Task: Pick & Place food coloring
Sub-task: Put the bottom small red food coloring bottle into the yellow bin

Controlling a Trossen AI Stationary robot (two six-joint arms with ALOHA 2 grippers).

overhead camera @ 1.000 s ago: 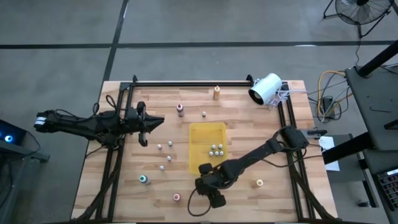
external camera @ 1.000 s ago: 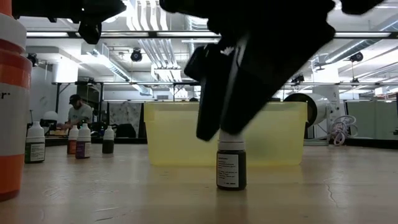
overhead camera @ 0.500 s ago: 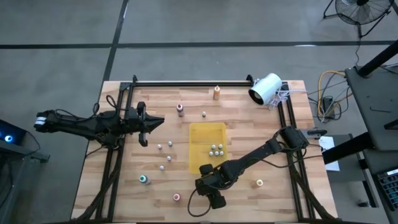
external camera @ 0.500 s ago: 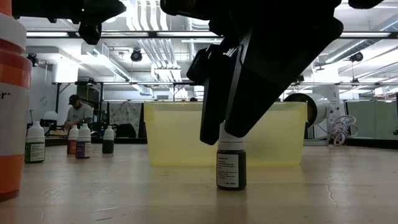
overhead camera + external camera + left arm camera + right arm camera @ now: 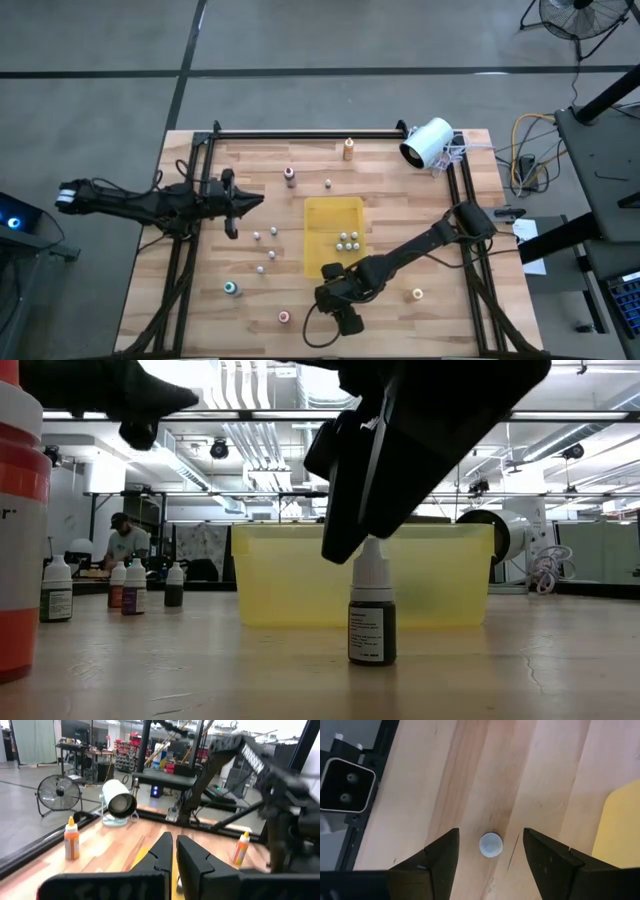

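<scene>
A small dark food coloring bottle [image 5: 371, 630] with a white cap [image 5: 491, 844] stands upright on the wooden table, just in front of the yellow tray [image 5: 325, 215]. My right gripper [image 5: 490, 832] hangs over it, pointing steeply down. It is open, with one finger on each side of the cap, and touches nothing. Several small bottles [image 5: 348, 240] stand inside the tray. Others are scattered over the table, among them teal-topped [image 5: 231, 288], pink-topped [image 5: 284, 317], maroon-topped [image 5: 290, 177] and orange [image 5: 349, 149] ones. My left gripper [image 5: 243, 203] is shut and empty, level above the table's left side.
A white cylinder-shaped device [image 5: 428, 142] lies at the far right corner. A black frame rail [image 5: 300, 134] runs along the far edge and down both sides. A large orange-labelled bottle [image 5: 20, 530] stands close to the low camera. Four small bottles [image 5: 120, 588] stand at the left.
My left gripper has sunk a little toward the table, still shut. In the low view my right gripper's fingers stand slightly higher than before, so the bottle's white cap now shows below them. The bottle has stayed where it was.
</scene>
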